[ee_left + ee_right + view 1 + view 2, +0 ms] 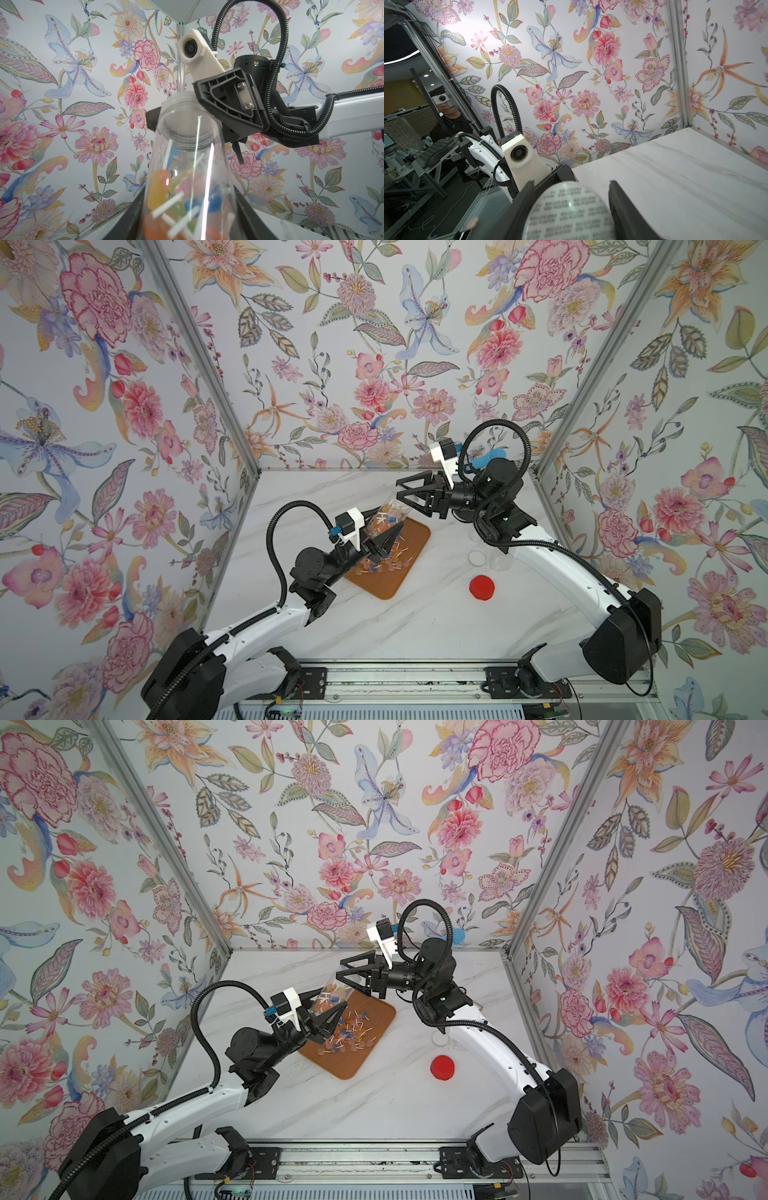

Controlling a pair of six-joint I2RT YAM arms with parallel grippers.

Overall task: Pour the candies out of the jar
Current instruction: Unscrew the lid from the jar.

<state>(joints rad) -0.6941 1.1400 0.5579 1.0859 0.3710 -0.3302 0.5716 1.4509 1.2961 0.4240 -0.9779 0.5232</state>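
Observation:
A clear plastic jar (384, 512) hangs tilted over a brown tray (386, 589), its mouth raised and its base low. My left gripper (386, 517) is shut on the jar's wall; in the left wrist view its black fingers (133, 218) press both sides. Some candies (162, 187) with white sticks remain inside the jar. Many more candies (386, 562) lie scattered on the tray under the jar. My right gripper (399, 491) sits at the raised mouth, where the printed seal lies between its fingers, and the jaws stand slightly open around it.
A red lid (482, 588) lies on the marble table right of the tray. Clear round containers (478, 558) stand beside the right arm. Floral walls close the back and both sides. Both top views show the tray (353, 1065) and lid (442, 1067).

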